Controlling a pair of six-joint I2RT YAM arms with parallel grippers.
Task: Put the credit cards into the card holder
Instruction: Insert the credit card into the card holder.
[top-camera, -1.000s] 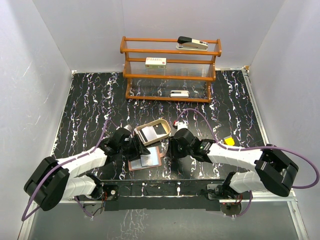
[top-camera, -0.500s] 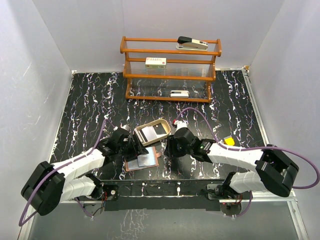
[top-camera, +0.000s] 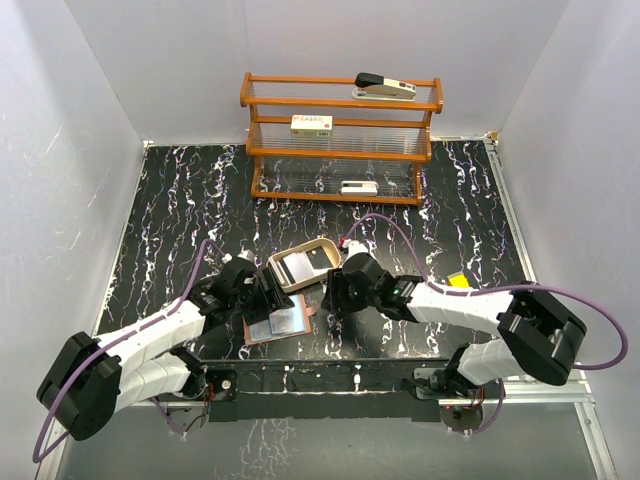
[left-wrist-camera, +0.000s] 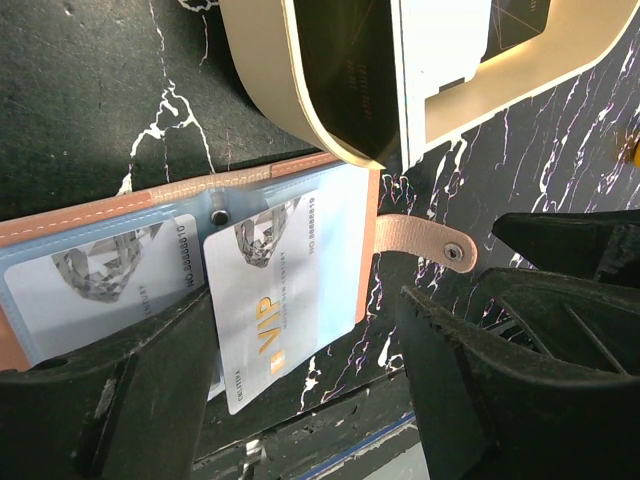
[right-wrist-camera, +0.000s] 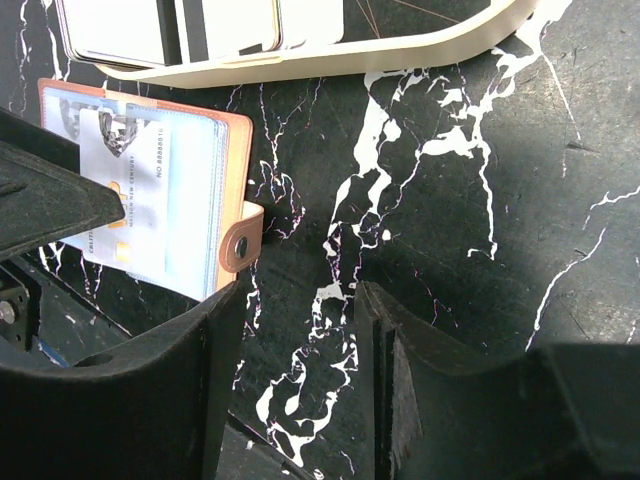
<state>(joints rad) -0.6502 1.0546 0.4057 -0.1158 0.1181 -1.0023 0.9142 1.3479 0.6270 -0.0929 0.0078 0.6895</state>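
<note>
**One card seated, one half in, more waiting in the tray**

Black marble-patterned table (top-camera: 180, 220) between white walls, with a wooden rack (top-camera: 340, 140) standing at 12 o'clock. The card holder (top-camera: 283, 322) lies open and flat at 6 o'clock, close to the arm bases, and its strap (left-wrist-camera: 425, 240) points toward 3 o'clock. Just beyond it, toward 12 o'clock, sits the tan tray (left-wrist-camera: 260, 90).

As for progress, one silvery card (left-wrist-camera: 100, 285) sits fully inside the pocket on the 9 o'clock half. The VIP card (left-wrist-camera: 275, 300) is on the 3 o'clock half. It seems only partly pushed in: it lies slanted, and its end toward 6 o'clock sticks out past the edge of the holder. Several more cards (right-wrist-camera: 240, 20), white and dark, are in the tray, so I judge the task to be less than half done.

The left gripper (left-wrist-camera: 305, 340) hangs over the VIP card with its fingers wide apart, holding nothing. The right gripper (right-wrist-camera: 298, 300) is at 3 o'clock of the holder, over bare table beside the strap. Its fingers are moderately parted and also empty.

What is left, in my judgement, is to seat the VIP card properly and then bring the tray cards over.
</note>
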